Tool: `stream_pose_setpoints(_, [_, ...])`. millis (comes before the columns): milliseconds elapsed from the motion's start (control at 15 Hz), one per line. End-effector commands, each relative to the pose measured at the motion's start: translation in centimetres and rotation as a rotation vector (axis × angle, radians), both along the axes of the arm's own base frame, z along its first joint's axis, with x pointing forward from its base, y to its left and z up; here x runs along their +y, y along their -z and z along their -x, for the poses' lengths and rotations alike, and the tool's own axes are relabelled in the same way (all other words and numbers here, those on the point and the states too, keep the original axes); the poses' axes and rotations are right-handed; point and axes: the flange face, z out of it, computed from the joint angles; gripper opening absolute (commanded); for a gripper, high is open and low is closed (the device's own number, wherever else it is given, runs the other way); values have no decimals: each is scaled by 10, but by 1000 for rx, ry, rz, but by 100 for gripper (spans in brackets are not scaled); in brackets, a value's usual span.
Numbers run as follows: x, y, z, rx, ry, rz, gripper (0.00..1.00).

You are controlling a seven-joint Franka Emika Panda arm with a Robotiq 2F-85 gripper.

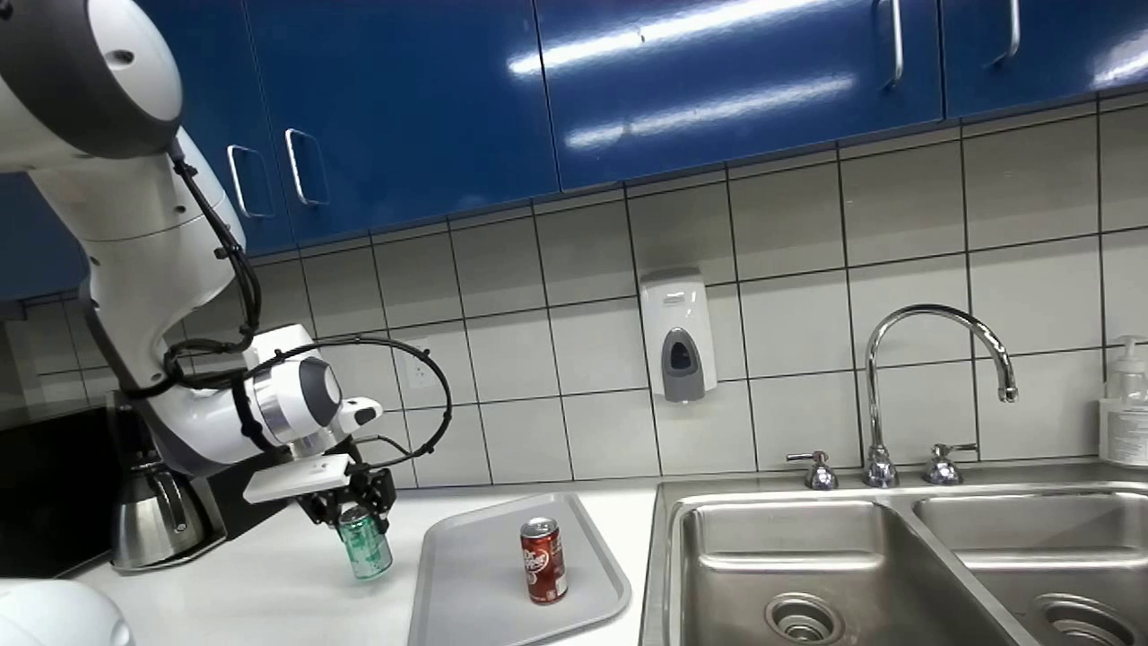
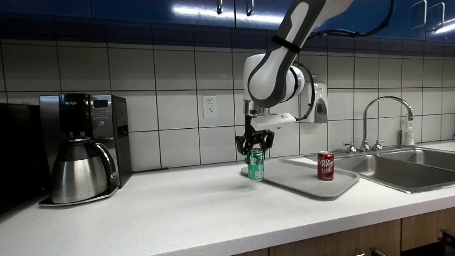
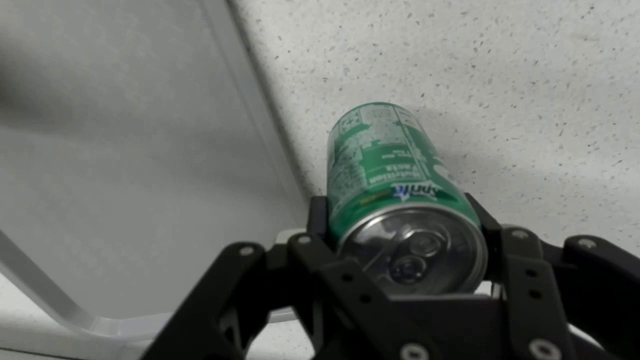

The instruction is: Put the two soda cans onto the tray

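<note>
The green can (image 1: 365, 547) is held upright or nearly so between the fingers of my gripper (image 1: 363, 513). It also shows in an exterior view (image 2: 256, 167) and in the wrist view (image 3: 390, 155), top toward the camera. Its shadow on the counter suggests it hangs a little above it, beside the tray's edge. The grey tray (image 1: 475, 574) lies flat; it also shows in an exterior view (image 2: 295, 177) and at the left of the wrist view (image 3: 150, 175). The red can (image 1: 543, 565) stands upright on the tray, also in an exterior view (image 2: 325, 166); it is out of the wrist view.
A steel double sink (image 1: 668, 574) adjoins the tray's side. A coffee maker with a steel pot (image 2: 80, 174) stands at the far end of the white counter (image 2: 170, 209). A tiled wall (image 2: 177, 145) and a faucet (image 1: 879, 395) are behind; blue cabinets (image 1: 404, 108) hang above.
</note>
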Motion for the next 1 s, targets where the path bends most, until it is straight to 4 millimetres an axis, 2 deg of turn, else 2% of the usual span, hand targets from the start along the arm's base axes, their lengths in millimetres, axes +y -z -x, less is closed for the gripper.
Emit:
stream_pose_setpoints(0, [-15,-15,-4,-40,42,13,38])
stream_pose_setpoints(933, [-75,-10,-21,-49,156,24,38])
